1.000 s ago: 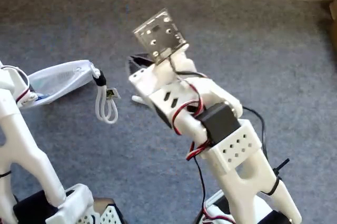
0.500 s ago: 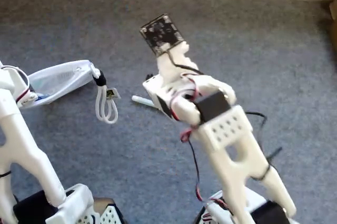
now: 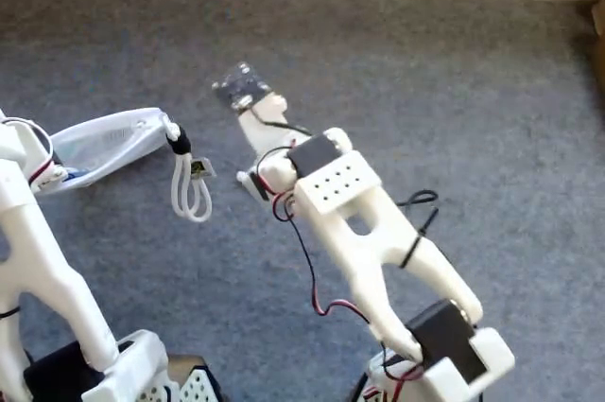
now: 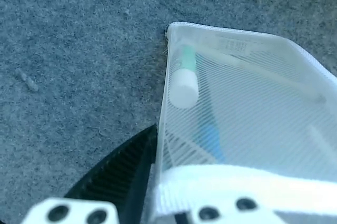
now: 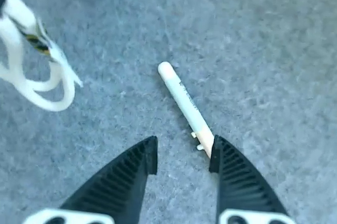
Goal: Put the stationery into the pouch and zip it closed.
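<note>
**Pouch clamped at left, jaws spread over the pen at right**

At the table's left side, in the left gripper point(image 4: 157, 150): a translucent white mesh zip pouch point(image 3: 106, 142), reaching from the gripper toward the middle of the table. Pinched by its edge between the two black ribbed jaws, both closed tight on the mesh. Far corner down on the grey carpet-like table cover point(image 3: 473, 90).

Inside, through the mesh: a green stick with a white cap point(image 4: 183, 79), and beside it a blue item point(image 4: 213, 139) too blurred to name.

At the pouch's zip end: a black pull point(image 3: 178, 144) and a white looped cord point(image 3: 189, 189), hanging down between pouch and pen.

Over the middle of the table: the right gripper point(image 5: 181, 150), low, pointing down at the cover, jaws part open and holding nothing.

Just ahead of those jaws: a slim white pen point(image 5: 185, 107), flat on the cover, outside the pouch. Near end below the inner tip of one black jaw, the rest slanting away from the gripper. Near the cord loop but apart from it, and well apart from the pouch itself.
</note>
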Tool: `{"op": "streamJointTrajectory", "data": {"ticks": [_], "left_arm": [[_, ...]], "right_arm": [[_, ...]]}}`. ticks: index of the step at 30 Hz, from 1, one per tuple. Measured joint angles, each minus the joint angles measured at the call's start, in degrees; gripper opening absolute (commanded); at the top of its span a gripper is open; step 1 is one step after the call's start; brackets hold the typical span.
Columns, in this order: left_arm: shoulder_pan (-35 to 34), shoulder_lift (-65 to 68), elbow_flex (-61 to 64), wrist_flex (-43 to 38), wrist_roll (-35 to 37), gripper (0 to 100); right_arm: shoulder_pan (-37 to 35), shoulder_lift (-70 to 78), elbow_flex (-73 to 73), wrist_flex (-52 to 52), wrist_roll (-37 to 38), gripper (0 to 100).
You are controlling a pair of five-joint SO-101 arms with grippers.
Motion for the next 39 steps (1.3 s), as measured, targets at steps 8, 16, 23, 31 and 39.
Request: {"op": "streamJointTrajectory", "data": {"ticks": [8,16,23,31,39], "left_arm": [[0.0,0.0,0.0,0.0,0.0,1],[0.0,0.0,0.0,0.0,0.0,1],[0.0,0.0,0.0,0.0,0.0,1],[0.0,-0.09,0.79,-0.53,0.0,1],[0.0,-0.09,0.79,-0.62,0.0,1]], "right_arm": [[0.0,10.2,0.0,-8.0,1.32,16.3],[0.0,15.03,0.0,-12.48,4.75,16.3],[0.0,19.34,0.0,-15.56,5.1,16.3],[0.0,21.45,0.0,-17.14,5.1,16.3],[0.0,21.45,0.0,-17.14,5.1,16.3]]}}
